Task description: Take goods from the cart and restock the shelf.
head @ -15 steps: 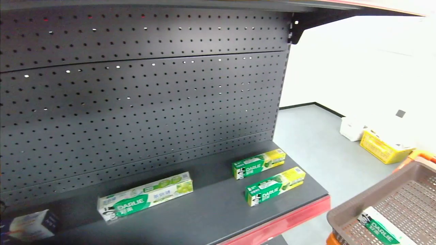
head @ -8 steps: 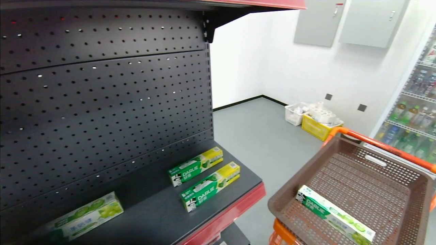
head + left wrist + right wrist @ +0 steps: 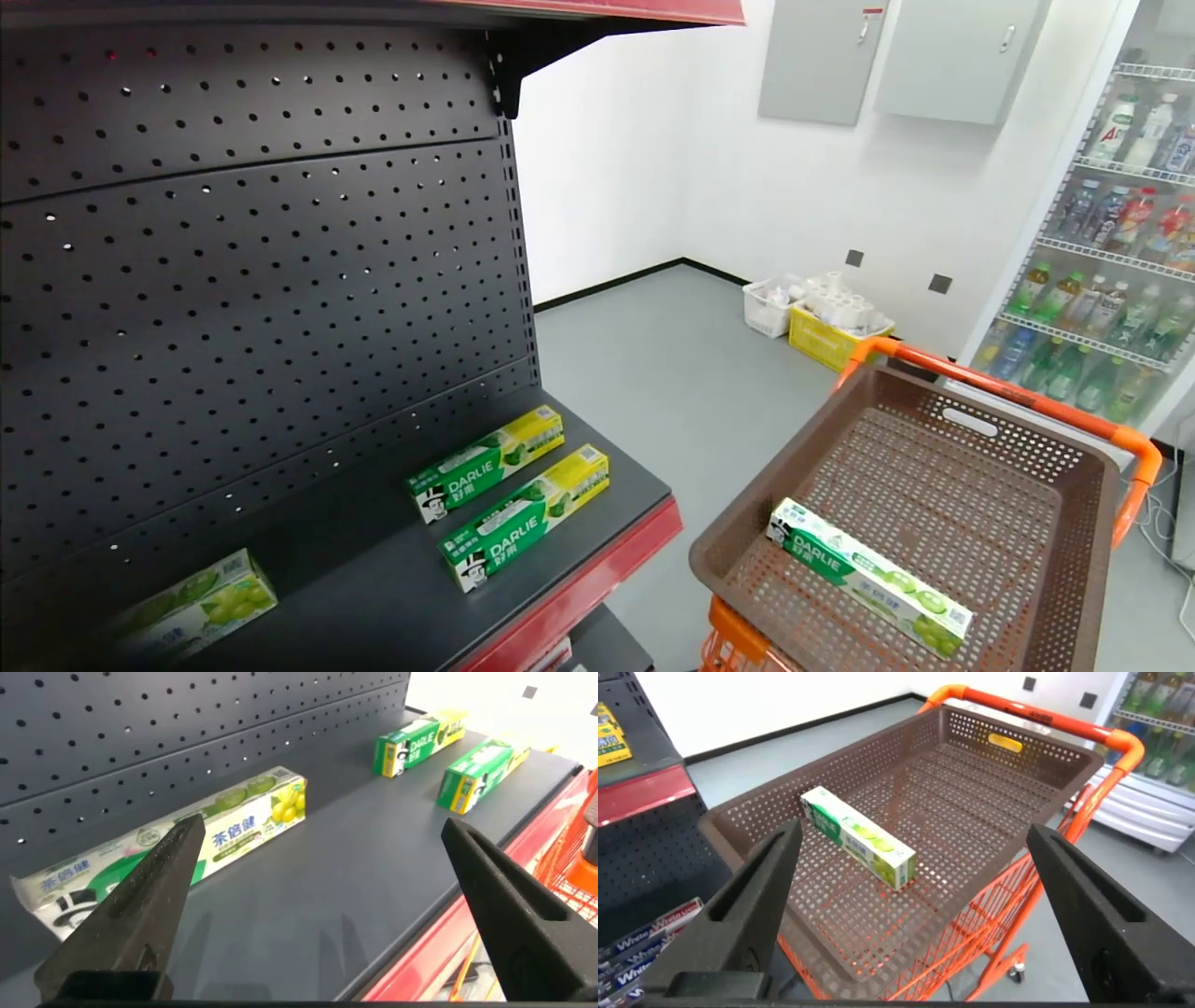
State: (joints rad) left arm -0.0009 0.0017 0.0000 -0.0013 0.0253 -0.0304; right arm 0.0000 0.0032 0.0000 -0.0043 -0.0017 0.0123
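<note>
On the dark shelf board [image 3: 373, 579] lie two green toothpaste boxes [image 3: 485, 464] [image 3: 523, 516] side by side near its right end, and a paler toothpaste box [image 3: 196, 607] farther left. The brown cart basket [image 3: 1083, 523] stands to the right of the shelf with one pale toothpaste box [image 3: 868, 577] lying flat in it. My left gripper [image 3: 318, 905] hangs open above the shelf board, beside the paler box [image 3: 168, 863], with the green boxes [image 3: 419, 740] [image 3: 483, 768] beyond. Open and holding nothing, my right gripper [image 3: 920, 905] points toward the cart basket [image 3: 822, 770], short of it, with the box [image 3: 859, 838] ahead.
The perforated back panel [image 3: 261, 280] rises behind the board, with a red-edged shelf above. Grey floor [image 3: 672, 373] separates shelf and cart. A yellow crate [image 3: 826, 341] and a white crate stand at the far wall. A drinks cooler [image 3: 1111, 243] stands behind the orange cart handle [image 3: 1027, 401].
The head camera has swung to the right: the shelf has slid left in the picture and the cart basket has come fully into view. The boxes themselves lie as before.
</note>
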